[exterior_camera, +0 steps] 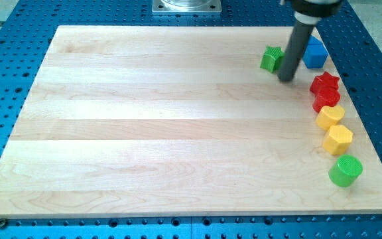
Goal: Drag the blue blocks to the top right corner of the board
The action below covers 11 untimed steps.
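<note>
my tip (pixel 286 78) down on the board (pixel 164 126), just beside the green star (pixel 271 59) at the view's left and a little below-left of the blue block (pixel 315 54), the rod crossing in front of the blue's left edge. no pincer here, so nothing to report as apart or clamped; only a bare dark rod. blue already near the top right corner, only one blue mass visible; whether a second hides behind the rod cannot be told. likely risks: catching the green star and dragging it along; pushing the blue off-centre so it spins away; shoving it over the board's right edge. further out, down the right side: red star-like block (pixel 325 82), a second red block (pixel 327 99) touching it, two yellow blocks (pixel 330 117) (pixel 337 139), a green cylinder (pixel 345 170). pale smooth wood with faint grain, matte hard-edged blocks, perforated blue base (pixel 18 40) around.
</note>
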Each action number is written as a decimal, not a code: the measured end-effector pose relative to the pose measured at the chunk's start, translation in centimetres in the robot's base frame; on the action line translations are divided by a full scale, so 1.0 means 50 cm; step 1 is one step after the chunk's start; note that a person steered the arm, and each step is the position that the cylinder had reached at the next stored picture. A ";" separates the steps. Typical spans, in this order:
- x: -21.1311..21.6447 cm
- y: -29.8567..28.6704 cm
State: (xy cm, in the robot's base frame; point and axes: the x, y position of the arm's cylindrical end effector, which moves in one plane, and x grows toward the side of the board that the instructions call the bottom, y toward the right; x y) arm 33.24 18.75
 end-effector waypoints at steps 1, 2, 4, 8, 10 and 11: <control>-0.089 -0.003; -0.033 -0.003; -0.061 -0.025; 0.000 0.117; -0.026 0.142; -0.070 0.156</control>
